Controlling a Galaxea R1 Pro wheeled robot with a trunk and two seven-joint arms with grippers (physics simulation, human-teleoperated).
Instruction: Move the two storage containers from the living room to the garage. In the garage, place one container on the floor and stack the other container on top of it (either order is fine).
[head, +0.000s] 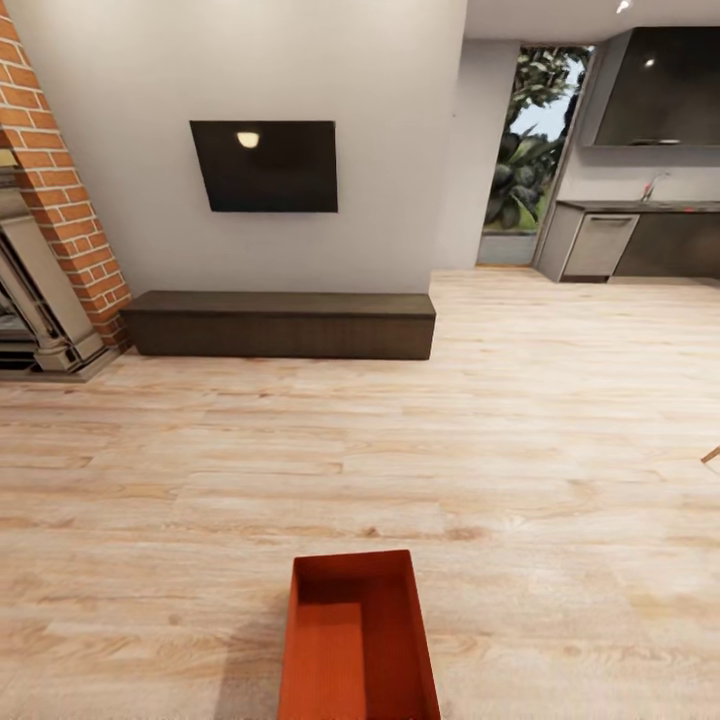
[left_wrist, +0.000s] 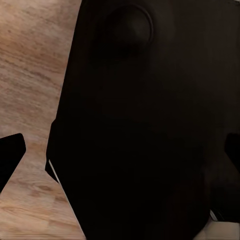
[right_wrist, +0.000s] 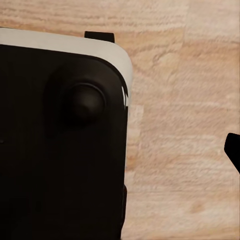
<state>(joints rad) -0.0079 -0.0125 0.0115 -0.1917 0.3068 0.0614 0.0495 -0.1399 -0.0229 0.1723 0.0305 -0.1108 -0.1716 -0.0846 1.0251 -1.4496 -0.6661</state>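
Container (head: 358, 640): one orange-red box sits on the wood floor (head: 520, 450) of the living room, directly ahead of the robot and close to its base, open side up and empty. Its far wall and both long walls show; its near end runs out of the head view. A second box is not located here. Beyond it, well apart, a low dark bench (head: 282, 323) stands against the white wall, with a brick fireplace (head: 55, 215) at the left.

Pincers: both wrist views look down along the robot's dark body (left_wrist: 145, 125) to the floor. A dark fingertip (left_wrist: 10, 155) shows at the edge of the left wrist view and another (right_wrist: 233, 148) in the right, but whether either pincer is open or closed cannot be told. Neither holds anything visible. The box lies well forward of both.

Handling, as a judgement: the walls are thin, straight and rigid-looking, so the box is likely light and stiff, with smooth sides that could slip. Best purchase appears to be pinching a long wall over its top rim, one pincer per side, keeping it level.
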